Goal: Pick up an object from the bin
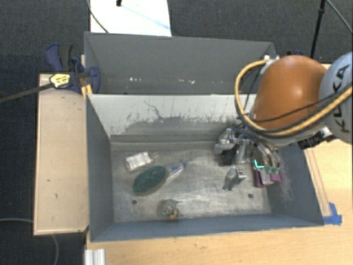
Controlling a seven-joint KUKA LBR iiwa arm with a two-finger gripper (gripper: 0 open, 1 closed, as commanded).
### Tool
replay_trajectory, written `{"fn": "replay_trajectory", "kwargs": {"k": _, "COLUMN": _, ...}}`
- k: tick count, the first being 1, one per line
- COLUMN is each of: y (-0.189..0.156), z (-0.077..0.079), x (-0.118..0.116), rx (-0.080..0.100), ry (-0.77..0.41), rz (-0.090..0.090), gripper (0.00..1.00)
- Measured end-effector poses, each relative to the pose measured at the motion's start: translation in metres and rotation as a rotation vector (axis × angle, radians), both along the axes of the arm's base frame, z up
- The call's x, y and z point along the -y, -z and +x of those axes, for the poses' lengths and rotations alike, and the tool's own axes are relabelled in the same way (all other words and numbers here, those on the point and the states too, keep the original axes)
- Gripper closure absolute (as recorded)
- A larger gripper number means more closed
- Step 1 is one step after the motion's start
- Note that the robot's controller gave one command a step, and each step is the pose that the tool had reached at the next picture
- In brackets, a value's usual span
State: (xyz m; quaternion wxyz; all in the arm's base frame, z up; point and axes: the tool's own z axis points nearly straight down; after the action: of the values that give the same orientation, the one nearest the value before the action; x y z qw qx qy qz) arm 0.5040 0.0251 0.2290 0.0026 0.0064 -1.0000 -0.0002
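— Gripper (234,179) low in the right part of the bin (99,159), near the floor, under the arm's orange cover (289,93). Do we log it as open or closed?

— We cannot tell. The wrist parts and cables crowd that spot, so we leave it undecided. We see nothing held.

— Nearest things?

— A purple-and-green piece (266,174) lies just beside the gripper on the side toward the right wall. A small dark block (226,157) sits just behind it, toward the back wall. Whether the gripper touches either one, we cannot say. The metal right below it looks bare and scuffed.

— And the rest?

— Well apart, on the left half of the floor. There is a dark green oval thing (149,180), maybe a brush, with a pale handle pointing toward the middle. A clear packet (138,160) lies just behind it. A brownish lump (169,208) sits near the front wall.

— So how far along do we judge the task?

— The arm is down in the bin, and that is all we credit. Nothing is lifted, and every piece rests on the floor. By our reading a firm grasp and the raise out of the bin are both left. The two pieces by the gripper look the likeliest picks. That is our guess only.
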Motion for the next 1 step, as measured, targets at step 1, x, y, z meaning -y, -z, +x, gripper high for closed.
{"fn": "replay_trajectory", "kwargs": {"k": 1, "y": 0.0960, "z": 0.0801, "x": -0.0733, "rx": 0.007, "ry": -0.254, "rz": 0.003, "gripper": 0.00}}
